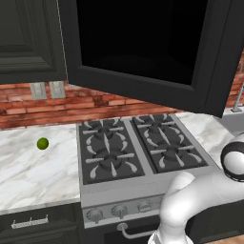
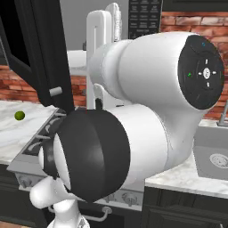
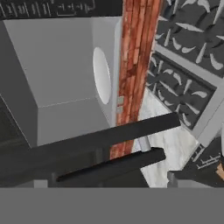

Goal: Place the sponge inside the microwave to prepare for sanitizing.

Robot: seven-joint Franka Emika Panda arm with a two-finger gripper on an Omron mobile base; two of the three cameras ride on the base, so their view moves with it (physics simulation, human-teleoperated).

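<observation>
The microwave (image 3: 57, 57) stands open in the hand view, which is rolled sideways. It has a light grey inside, a pale round plate (image 3: 101, 75) and a keypad strip (image 3: 48, 8). Its black door (image 1: 143, 47) with the dark window swings out over the stove, and the door's edge and handle bar (image 3: 113, 162) cross close in front of the hand. My gripper (image 3: 113, 180) is open, its dark fingertips (image 3: 186, 178) wide apart at the bottom of the hand view with nothing between them. The sponge is out of view.
A black gas stove (image 1: 138, 147) sits in a marble counter (image 1: 33, 171) under the open door. A small green ball (image 1: 43, 143) lies on the counter to its left. A sink (image 2: 213, 158) is at the right. Red brick wall (image 1: 47, 107) behind, dark cabinets (image 1: 26, 38) above left.
</observation>
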